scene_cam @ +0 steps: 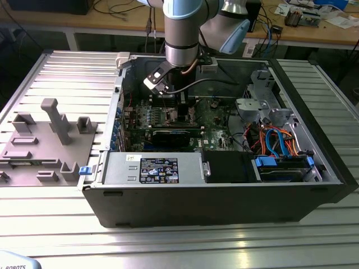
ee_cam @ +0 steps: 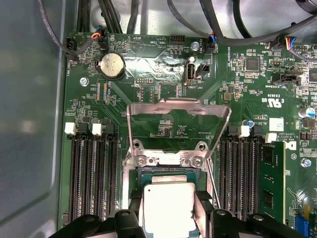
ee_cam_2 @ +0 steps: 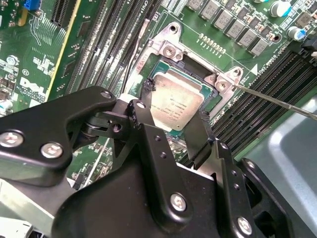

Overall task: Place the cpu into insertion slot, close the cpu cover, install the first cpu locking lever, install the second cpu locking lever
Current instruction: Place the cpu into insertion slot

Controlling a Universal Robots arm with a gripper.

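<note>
Surroundings: ribbed metal tabletop (scene_cam: 185, 246), with a wooden workbench (scene_cam: 314, 31) full of cables behind it.
Case: an open computer case (scene_cam: 224, 202) lies on its side on the tabletop, so its green board (ee_cam: 148, 74) faces up and can be reached from above.
Arm: the arm (scene_cam: 182, 33) reaches straight down into the case, over the middle of the board.
Tray: a grey holder tray (scene_cam: 45, 151) stands beside the case, on the exterior view's left, well apart from the work.
Claw: the claw (ee_cam_2: 174, 108) pinches the cpu by two opposite edges; one black finger (ee_cam_2: 148, 144) lies on each side, so the flat metal top stays free and level.
Cpu: the cpu (ee_cam: 167, 201) sits squarely over the insertion slot (ee_cam: 166, 174), between the fingers. I cannot tell whether it is already fully seated or just above the contacts.
Cover: the cpu cover (ee_cam: 178, 105) stands tilted up on its hinge behind the slot, so the way down is not blocked. It is not yet closed.
Lever: a thin locking lever (ee_cam_2: 277, 101) points away from the slot corner; it seems unhooked, which lets the cover stay up.
Progress: I judge the first step is in hand, and cover and levers are not yet done.
</note>
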